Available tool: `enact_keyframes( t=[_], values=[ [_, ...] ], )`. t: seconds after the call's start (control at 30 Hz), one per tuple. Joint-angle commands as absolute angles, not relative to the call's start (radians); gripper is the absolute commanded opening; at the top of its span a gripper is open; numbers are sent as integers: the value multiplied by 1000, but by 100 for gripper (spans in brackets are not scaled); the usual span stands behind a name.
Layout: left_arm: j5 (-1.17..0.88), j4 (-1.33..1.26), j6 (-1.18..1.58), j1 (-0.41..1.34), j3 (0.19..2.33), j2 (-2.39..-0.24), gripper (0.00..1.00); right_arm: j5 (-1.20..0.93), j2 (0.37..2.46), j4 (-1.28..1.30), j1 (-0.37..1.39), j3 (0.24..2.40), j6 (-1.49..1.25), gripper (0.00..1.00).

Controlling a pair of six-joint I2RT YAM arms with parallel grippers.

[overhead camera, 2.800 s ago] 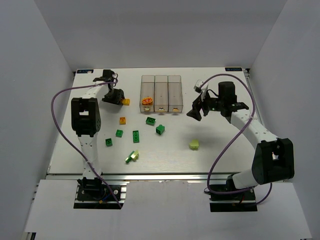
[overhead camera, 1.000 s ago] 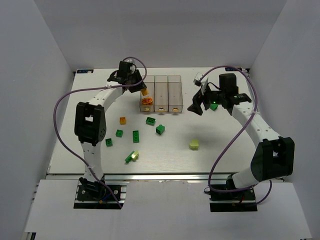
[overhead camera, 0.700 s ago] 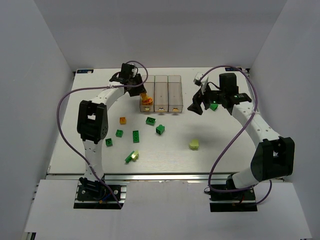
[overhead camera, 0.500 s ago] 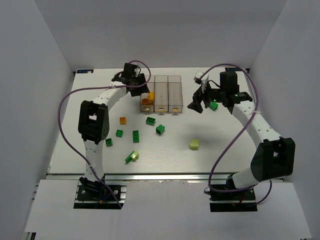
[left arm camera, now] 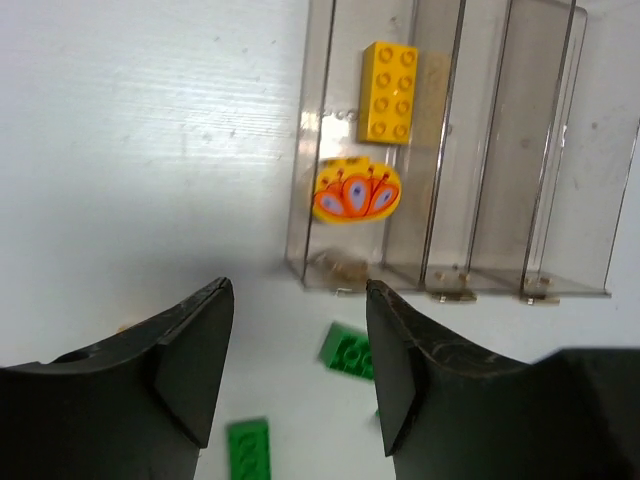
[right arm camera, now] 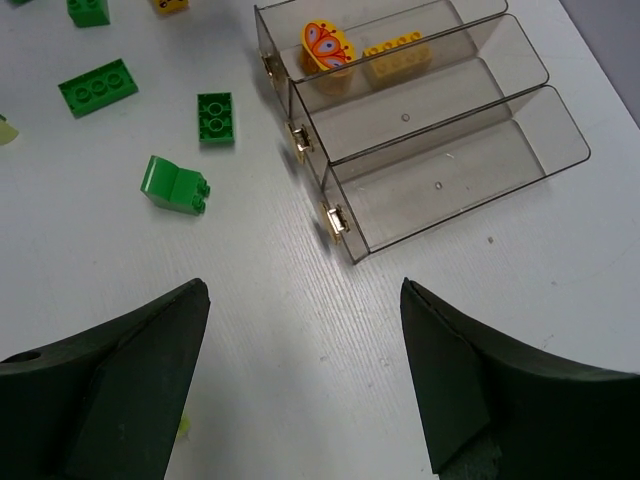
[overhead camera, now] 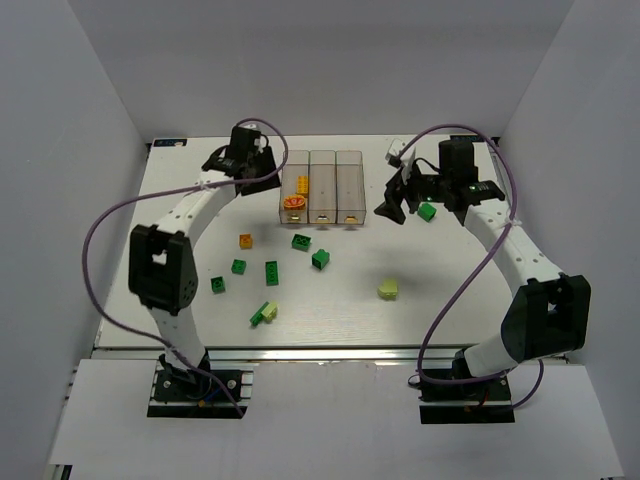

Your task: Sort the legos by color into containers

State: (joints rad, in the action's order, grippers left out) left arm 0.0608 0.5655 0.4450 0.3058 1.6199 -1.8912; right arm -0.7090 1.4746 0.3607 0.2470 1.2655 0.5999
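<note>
One yellow studded plastic brick (left arm camera: 390, 92) lay in the leftmost clear plastic bin (left arm camera: 305, 180); the left hand (left arm camera: 295, 300) hovered near it, released and empty. It would do best to rise clear of the bin wall before swinging away.

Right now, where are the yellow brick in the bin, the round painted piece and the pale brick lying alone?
yellow brick (left arm camera: 390, 92), left wrist view, middle of its studded top.
round piece (left arm camera: 356, 190), left wrist view, centre of its painted face.
pale brick (overhead camera: 389, 289), top view, its middle.
</note>
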Motion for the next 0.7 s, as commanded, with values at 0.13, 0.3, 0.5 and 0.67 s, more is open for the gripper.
enact_keyframes(
  t=[0.13,0.3,0.5,0.67],
  values=[
    [179,612,440,307,1373,-1588,79,-704,1451,451,301,1304,647,82],
    [251,676,440,307,1295,-1520,83,-635,1428,454,322,1272,586,82],
    [241,554,442,305,1103,-1463,86,-629,1356,364,322,1108,500,81],
    [281,490,431,305,1081,-1515,85,-623,1333,265,322,1045,457,80]
  ],
)
